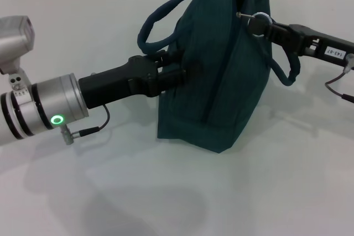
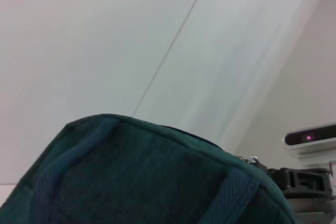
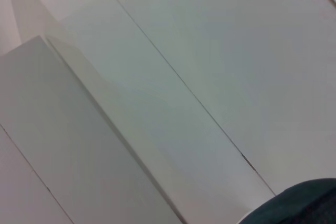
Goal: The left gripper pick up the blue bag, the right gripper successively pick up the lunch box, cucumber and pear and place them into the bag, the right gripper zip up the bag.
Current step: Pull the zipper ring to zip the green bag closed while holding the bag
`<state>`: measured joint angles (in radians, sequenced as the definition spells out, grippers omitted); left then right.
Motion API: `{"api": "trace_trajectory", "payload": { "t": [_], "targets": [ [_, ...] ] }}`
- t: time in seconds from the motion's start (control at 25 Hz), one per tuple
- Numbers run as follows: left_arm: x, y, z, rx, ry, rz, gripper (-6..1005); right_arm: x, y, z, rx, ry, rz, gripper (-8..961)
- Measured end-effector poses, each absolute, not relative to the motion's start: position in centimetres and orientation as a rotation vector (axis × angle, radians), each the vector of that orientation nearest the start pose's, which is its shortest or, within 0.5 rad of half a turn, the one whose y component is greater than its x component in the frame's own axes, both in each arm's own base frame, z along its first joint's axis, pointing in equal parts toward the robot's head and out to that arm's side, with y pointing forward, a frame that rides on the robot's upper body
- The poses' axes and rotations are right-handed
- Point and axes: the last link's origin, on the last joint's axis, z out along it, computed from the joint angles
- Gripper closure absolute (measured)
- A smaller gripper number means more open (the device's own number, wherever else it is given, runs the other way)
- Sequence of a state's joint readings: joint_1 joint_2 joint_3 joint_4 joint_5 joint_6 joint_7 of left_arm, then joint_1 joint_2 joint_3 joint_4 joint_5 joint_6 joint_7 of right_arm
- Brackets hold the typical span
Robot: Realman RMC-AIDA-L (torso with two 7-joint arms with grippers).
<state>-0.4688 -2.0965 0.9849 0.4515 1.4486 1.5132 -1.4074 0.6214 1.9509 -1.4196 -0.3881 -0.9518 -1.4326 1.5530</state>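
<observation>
Zipping the bag looks to be the step in hand. From the head view, the blue bag [image 1: 221, 64] stands upright on the white worktop [image 1: 166, 192], its top still gaping open above the zip pull, with no lunch box, cucumber or pear in sight. The left gripper [image 1: 180, 73] presses in from the left, jaws clamped on the bag's side just under one handle. The right gripper [image 1: 268, 29] reaches in from the right with its jaws pinched on the ring pull [image 1: 259, 23] at the bag's top corner.

From the left wrist view, only the bag's top and a handle show, with the right gripper beyond.

From the right wrist view, a corner of the bag shows.

Next, I judge, the pull wants drawing to full travel before both let go.
</observation>
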Motion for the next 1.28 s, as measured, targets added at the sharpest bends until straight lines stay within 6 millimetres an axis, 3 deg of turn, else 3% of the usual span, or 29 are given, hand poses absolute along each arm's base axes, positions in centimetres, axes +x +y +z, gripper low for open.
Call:
{"api": "trace_trajectory", "payload": {
  "t": [0.16, 0.4, 0.64, 0.76, 1.04, 1.16, 1.28],
  "targets": [
    [-24.0, 31.1, -3.4, -2.552, -0.832, -1.181, 291, 20.0, 36.2, -0.5, -2.547, 0.994, 1.319, 949],
    [-24.6, 30.1, -4.2, -2.571, -0.754, -1.166, 477, 20.0, 36.1, 0.6, -2.507, 0.982, 1.401, 949],
    [-24.4, 28.9, -4.5, -2.633, -0.637, -1.184, 721, 20.3, 36.3, 1.2, -2.481, 1.004, 1.405, 949],
    [-24.4, 28.6, -4.7, -2.654, -0.62, -1.174, 945, 20.3, 36.3, 1.2, -2.483, 1.011, 1.408, 949],
    [-24.5, 28.7, -4.8, -2.622, -0.635, -1.195, 982, 20.1, 36.2, 0.7, -2.515, 1.014, 1.384, 949],
    [-24.4, 29.3, -4.3, -2.55, -0.78, -1.261, 998, 19.9, 36.2, 0.4, -2.536, 1.009, 1.36, 949],
    [-24.5, 29.8, -3.8, -2.525, -0.871, -1.274, 938, 19.6, 36.5, 0.2, -2.551, 1.001, 1.343, 949]
  ]
}}
